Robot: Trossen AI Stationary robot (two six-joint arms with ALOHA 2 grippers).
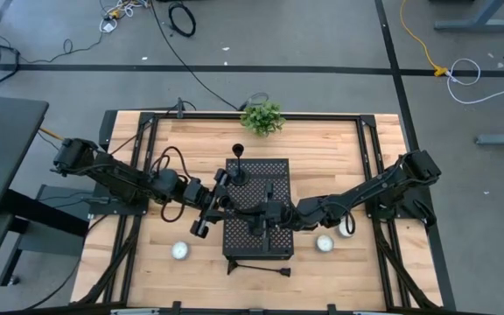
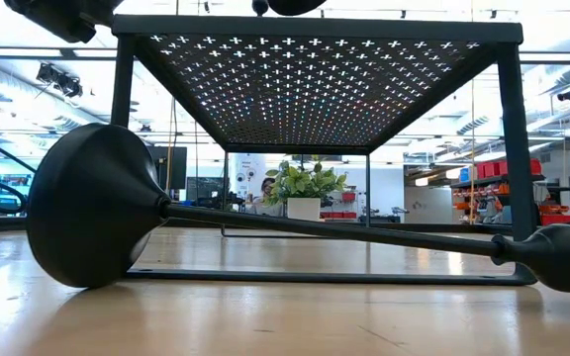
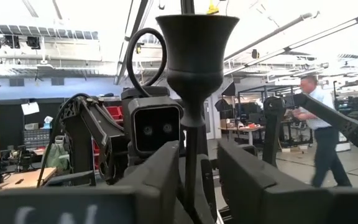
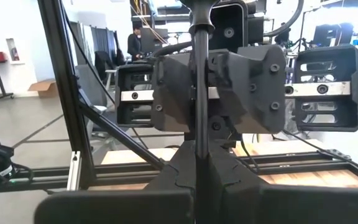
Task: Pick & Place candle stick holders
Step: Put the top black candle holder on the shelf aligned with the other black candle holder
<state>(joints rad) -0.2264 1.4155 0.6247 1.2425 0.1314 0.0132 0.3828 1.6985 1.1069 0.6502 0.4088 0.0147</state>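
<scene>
Both hands on one candle stick holder above the perforated box.

Right hand (image 4: 196, 163) clamped on the thin stem of the candle stick holder (image 4: 199, 93), mid-tabletop; left hand (image 3: 194, 171) faces it, fingers closing around the same stem, cup top up. Another holder (image 1: 237, 161) stands on the black perforated box (image 1: 274, 241); a third holder (image 2: 295, 222) lies flat near the front edge.

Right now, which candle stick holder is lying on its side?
The lying holder on the table before the perforated box; the other holder stands upright atop it.
</scene>
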